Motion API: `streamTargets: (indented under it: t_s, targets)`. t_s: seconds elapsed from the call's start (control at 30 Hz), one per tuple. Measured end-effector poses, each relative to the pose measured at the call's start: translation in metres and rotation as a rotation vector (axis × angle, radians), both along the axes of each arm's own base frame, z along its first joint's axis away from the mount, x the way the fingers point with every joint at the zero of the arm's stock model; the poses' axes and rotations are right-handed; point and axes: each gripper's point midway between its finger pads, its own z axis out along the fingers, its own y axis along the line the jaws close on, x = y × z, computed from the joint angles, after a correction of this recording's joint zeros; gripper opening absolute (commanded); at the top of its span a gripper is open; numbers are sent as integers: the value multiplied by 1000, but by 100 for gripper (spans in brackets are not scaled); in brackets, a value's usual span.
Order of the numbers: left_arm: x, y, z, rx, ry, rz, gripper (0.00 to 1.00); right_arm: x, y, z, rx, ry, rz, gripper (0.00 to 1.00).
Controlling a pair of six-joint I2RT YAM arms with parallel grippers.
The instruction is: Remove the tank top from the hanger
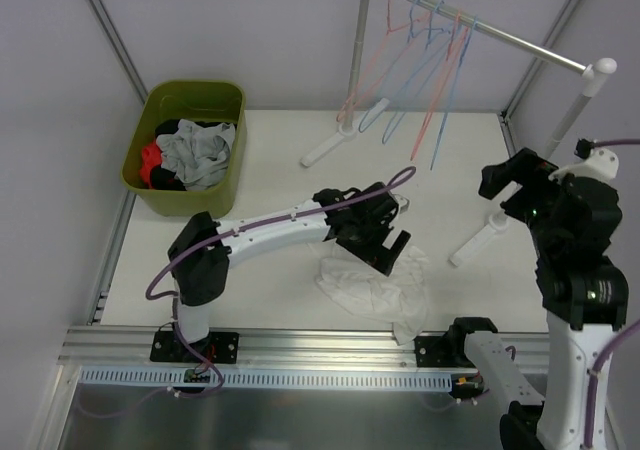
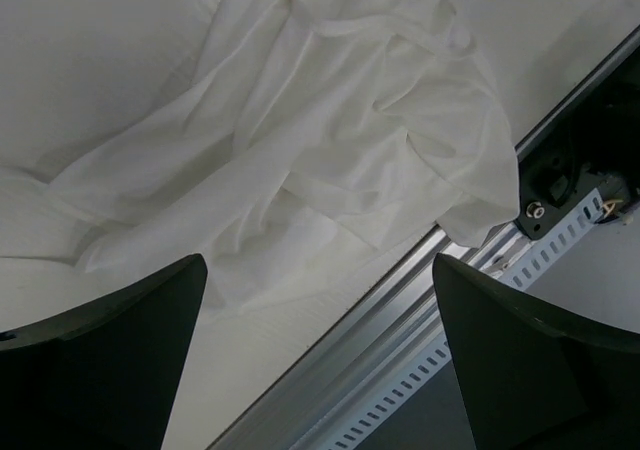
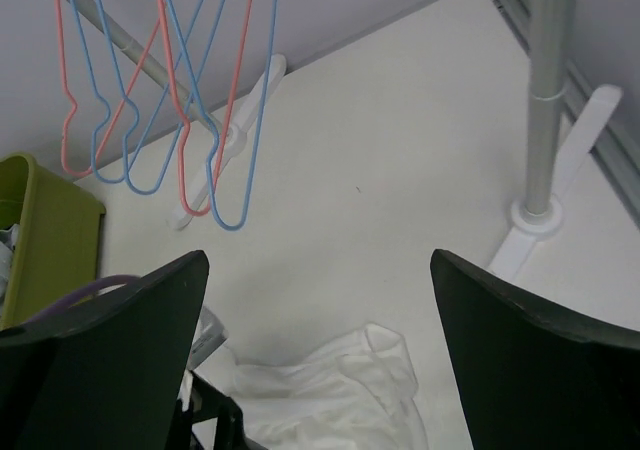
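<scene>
A white tank top (image 1: 375,288) lies crumpled on the table near the front edge, off any hanger. It also shows in the left wrist view (image 2: 330,160) and the right wrist view (image 3: 340,395). Several empty pink and blue hangers (image 1: 425,65) hang on the rack's rail; they also show in the right wrist view (image 3: 165,90). My left gripper (image 1: 390,253) is open and empty, just above the tank top's far edge. My right gripper (image 1: 510,182) is open and empty, raised at the right, well apart from the cloth.
A green bin (image 1: 188,145) with several clothes stands at the back left. The rack's white feet (image 1: 480,240) and post (image 3: 545,100) stand on the right half. An aluminium rail (image 2: 420,300) runs along the table's front edge.
</scene>
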Motion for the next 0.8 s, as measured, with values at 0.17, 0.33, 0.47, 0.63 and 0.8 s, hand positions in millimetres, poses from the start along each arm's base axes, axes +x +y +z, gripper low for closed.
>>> streamTargets:
  t_s: [0.17,0.33,0.47,0.63,0.8]
  targets:
    - [-23,-16,-45,102,21,-59,99,-54,-10,23,-72,-55,-12,100]
    - [-41,-21,-96,228,5,-90,99,-74,-3,31,-91,-65,46,100]
    - [-47,-20,-117,295,-43,-83,66,-81,0,24,-103,-30,72,100]
    - [-42,-14,-122,317,-86,-25,0,-89,2,30,-107,-39,85,100]
    - [-35,6,-117,312,-121,59,0,-94,3,41,-115,-71,96,99]
